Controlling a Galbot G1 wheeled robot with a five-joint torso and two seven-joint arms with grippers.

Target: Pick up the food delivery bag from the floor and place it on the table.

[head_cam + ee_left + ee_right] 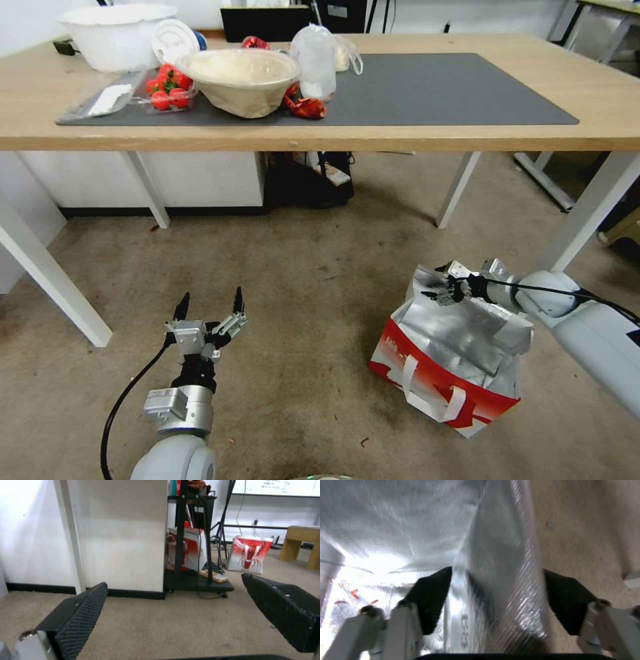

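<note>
Head view: crumpled foil-lined food delivery bag (453, 363) stands open on floor (300, 300).

The left arm is held low over the floor on the robot's left side, with a black cable looped beside it. The left gripper (209, 308) is pointed forward, and its two black fingers (78, 620) are spread wide apart with nothing between them. The right arm is stretched in from the right side, bent down toward the ground. The right gripper (445, 288) is set at the top edge of the food delivery bag (460, 360). Its fingers (430, 600) are parted, one placed on each side of the bag's foil wall, not squeezed tight.
</note>
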